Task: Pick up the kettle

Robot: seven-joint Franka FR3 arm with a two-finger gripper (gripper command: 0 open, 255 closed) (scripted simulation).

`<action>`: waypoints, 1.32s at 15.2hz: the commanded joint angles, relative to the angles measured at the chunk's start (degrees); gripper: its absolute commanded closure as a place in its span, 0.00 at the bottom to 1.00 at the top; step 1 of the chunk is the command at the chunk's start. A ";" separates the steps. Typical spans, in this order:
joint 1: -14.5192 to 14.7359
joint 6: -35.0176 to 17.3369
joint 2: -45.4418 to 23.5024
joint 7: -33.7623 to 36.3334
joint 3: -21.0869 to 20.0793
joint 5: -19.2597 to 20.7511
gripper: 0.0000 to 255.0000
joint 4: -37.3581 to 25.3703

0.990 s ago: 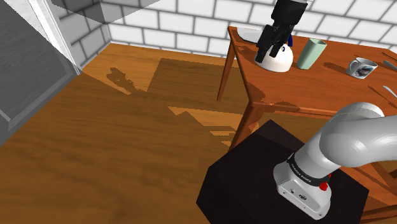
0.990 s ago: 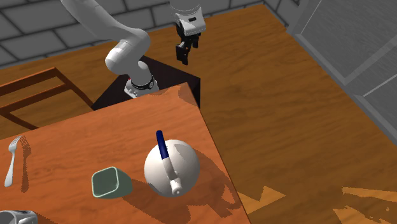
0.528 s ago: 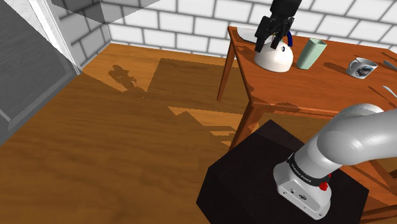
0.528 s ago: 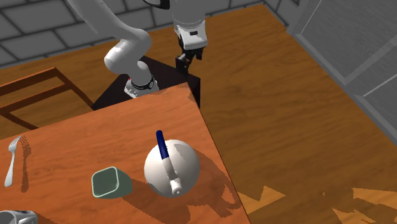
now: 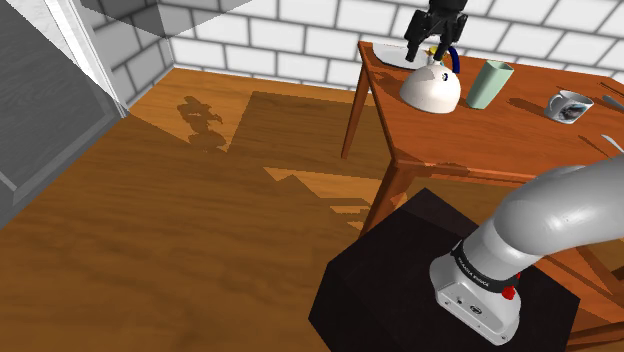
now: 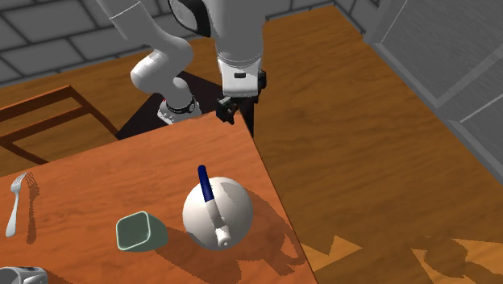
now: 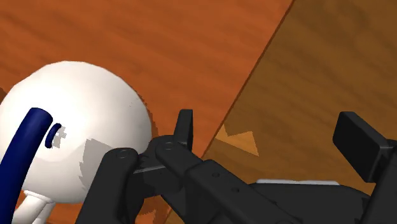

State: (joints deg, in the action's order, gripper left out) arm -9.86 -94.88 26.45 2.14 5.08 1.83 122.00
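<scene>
We see bright, even light in every view. It comes from high on the shoulder view's right, since shadows fall leftward there. The shadows are dark and hard-edged, with stepped, jagged borders. The table (image 5: pixel 470 130) throws a broad shadow across the floor (image 5: pixel 150 230), and the arm (image 5: pixel 560 210) leaves a small one farther left. In the second exterior view the kettle (image 6: pixel 218 211) shades the tabletop toward its nearby edge. In the wrist view a grey, blocky patch darkens the kettle's white side.
</scene>
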 commanded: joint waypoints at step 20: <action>-10.56 2.15 -25.09 2.93 11.81 1.77 0.00 -26.62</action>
State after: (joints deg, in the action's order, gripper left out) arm -20.34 -92.05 1.31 5.01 16.82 3.56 94.66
